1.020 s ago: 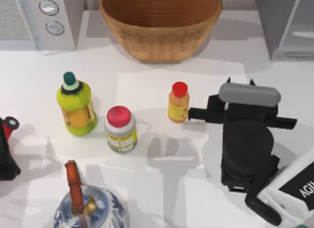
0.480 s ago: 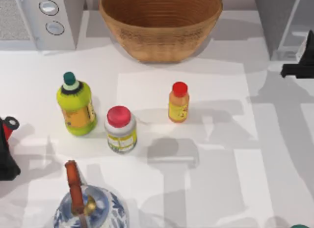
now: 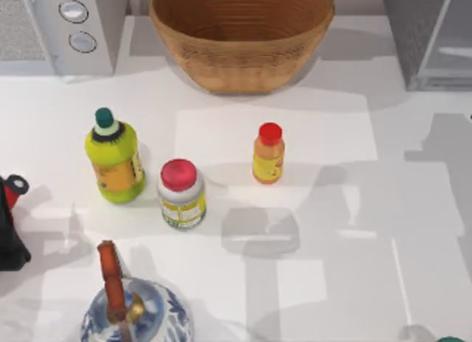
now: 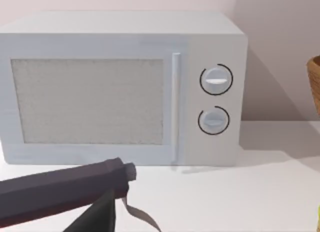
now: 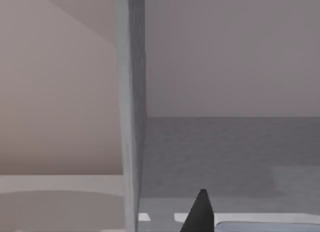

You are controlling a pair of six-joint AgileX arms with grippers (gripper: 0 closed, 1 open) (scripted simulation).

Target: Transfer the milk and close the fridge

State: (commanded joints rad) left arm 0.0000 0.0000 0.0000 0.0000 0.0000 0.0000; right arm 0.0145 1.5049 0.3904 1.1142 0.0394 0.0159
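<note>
The right gripper has swung away from the middle of the counter, where a second ago it hovered beside the red-capped orange bottle; it now sits low before the fridge, whose pale upright edge stands just ahead; I cannot tell its grip. The left gripper is parked at the counter's left edge, grip likewise unclear; out from it stand one teapot, one red-lidded jar, two bottles counting the green-capped bottle, one basket; straight ahead of it, one two-dial microwave.
</note>
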